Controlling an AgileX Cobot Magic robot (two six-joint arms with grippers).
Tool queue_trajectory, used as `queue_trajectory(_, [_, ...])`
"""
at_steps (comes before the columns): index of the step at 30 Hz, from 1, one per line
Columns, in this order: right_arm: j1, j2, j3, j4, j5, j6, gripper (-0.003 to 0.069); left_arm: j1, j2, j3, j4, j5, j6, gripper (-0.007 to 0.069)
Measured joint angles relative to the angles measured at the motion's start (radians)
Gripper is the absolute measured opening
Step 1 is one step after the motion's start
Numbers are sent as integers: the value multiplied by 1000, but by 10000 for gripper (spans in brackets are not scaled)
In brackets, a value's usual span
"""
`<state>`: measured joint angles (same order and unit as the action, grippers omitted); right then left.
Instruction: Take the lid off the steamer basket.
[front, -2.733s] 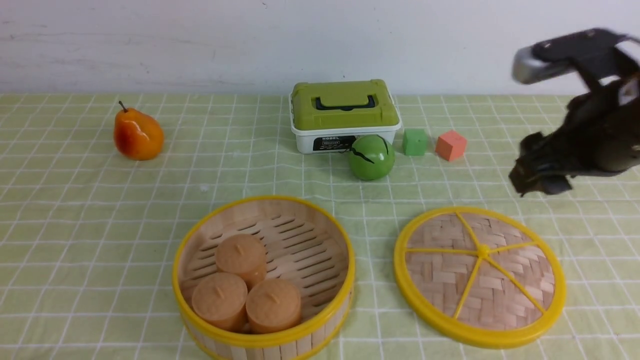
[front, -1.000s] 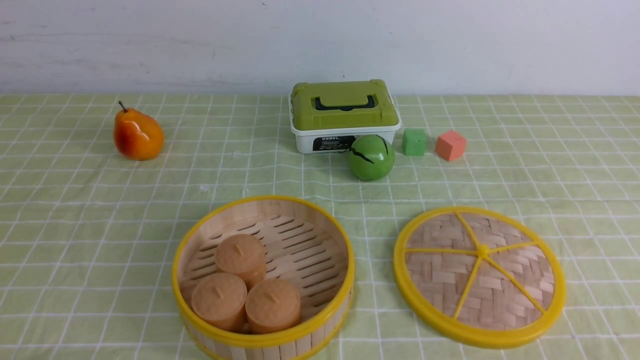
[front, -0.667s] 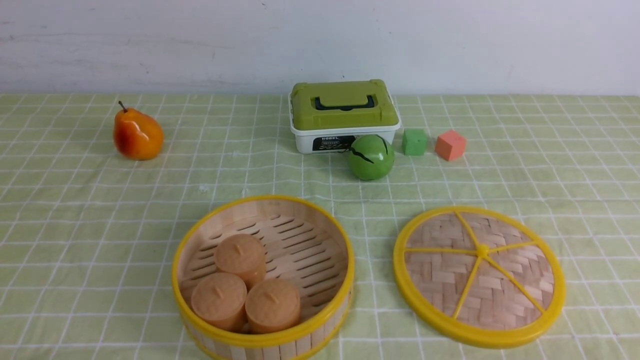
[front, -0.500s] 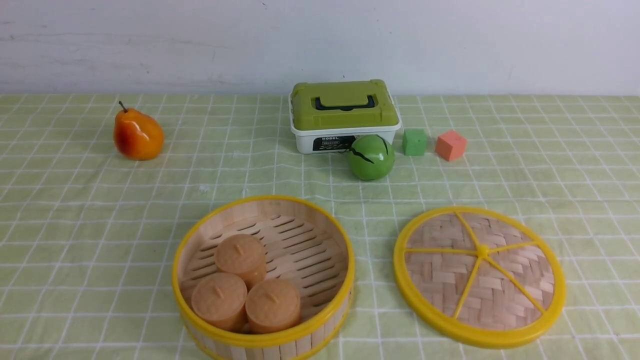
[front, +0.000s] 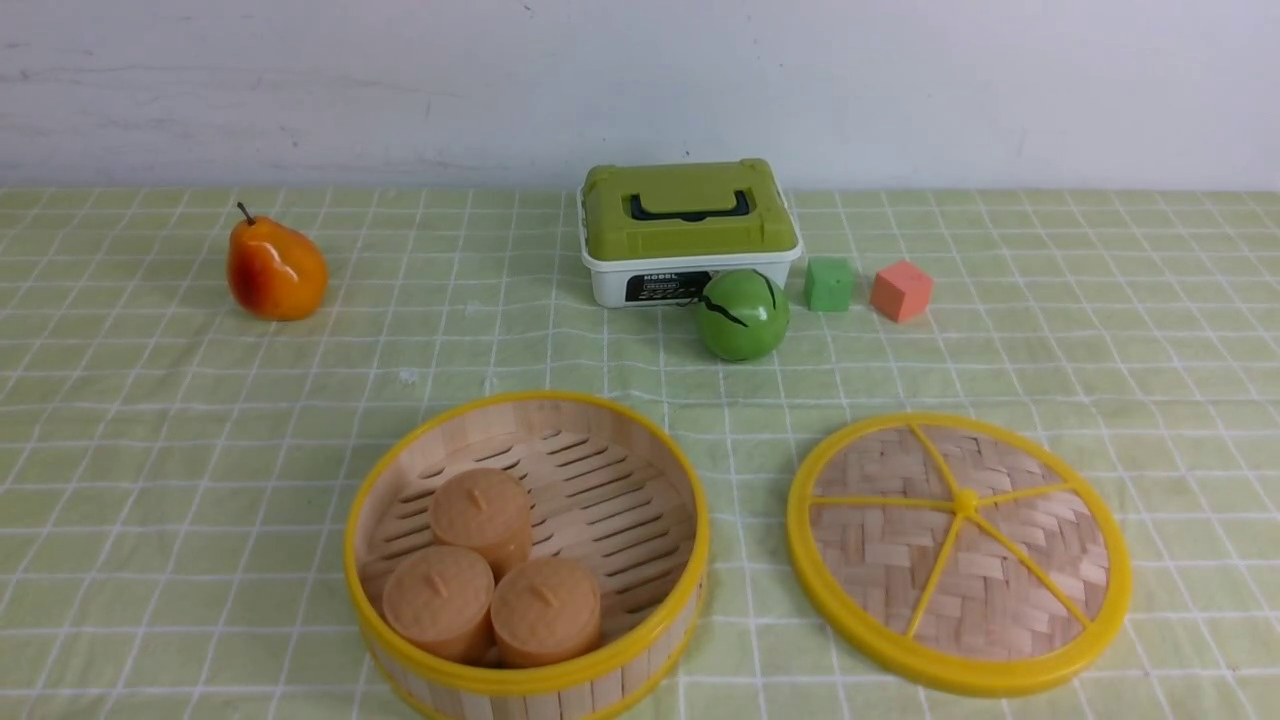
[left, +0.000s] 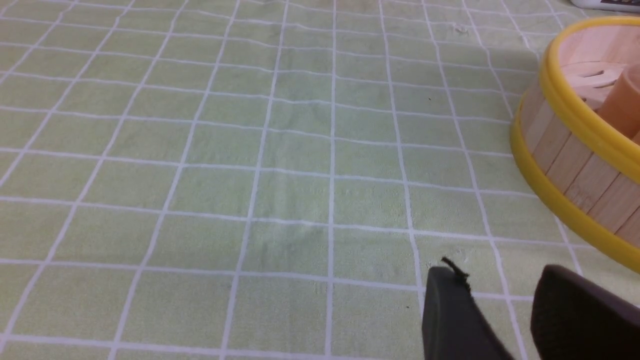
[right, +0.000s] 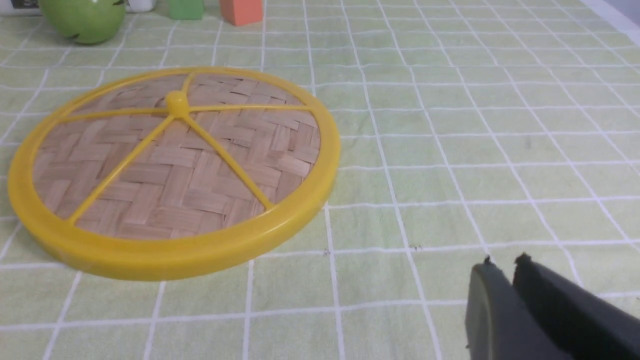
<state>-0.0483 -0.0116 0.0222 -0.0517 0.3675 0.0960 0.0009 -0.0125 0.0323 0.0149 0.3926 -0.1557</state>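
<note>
At the far left, the left arm's end effector (left: 500, 274), dark and seen only in its wrist view, has its fingers apart, with the cloth showing between them and nothing in their grip. On the green cloth with a white grid that covers the table (front: 180, 480), a glossy orange pear (front: 277, 268) with a red blush and dark stem sits toward the back.

Next, nearer the camera, comes the round, shallow light-bamboo steamer basket (front: 690, 590) with yellow plastic rims. It is uncovered, and its slatted floor carries three round, tan-brown buns (front: 480, 515), grouped on its left, near side; its right and far parts show bare slats.

Behind it, a white rectangular box (front: 612, 285) is closed by an olive-green lid with a black handle, so its contents are hidden. A glossy green ball with dark stripes (front: 742, 315) rests in front of the box's right part. A small green cube (front: 829, 285) and a coral-red cube (front: 902, 291) follow.

To the right of the basket and apart from it, the flat round woven-bamboo lid (front: 900, 570) with yellow rim, spokes and knob lies on the cloth, knob up. The right arm's end effector (right: 502, 265), in its wrist view, has its fingertips very near each other; whether they are together I cannot tell.
</note>
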Motion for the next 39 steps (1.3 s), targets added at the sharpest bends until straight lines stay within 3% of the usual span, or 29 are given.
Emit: queue_trajectory(39, [0, 0, -2, 0, 7, 0, 99, 0, 0, 0, 0, 0, 0, 239])
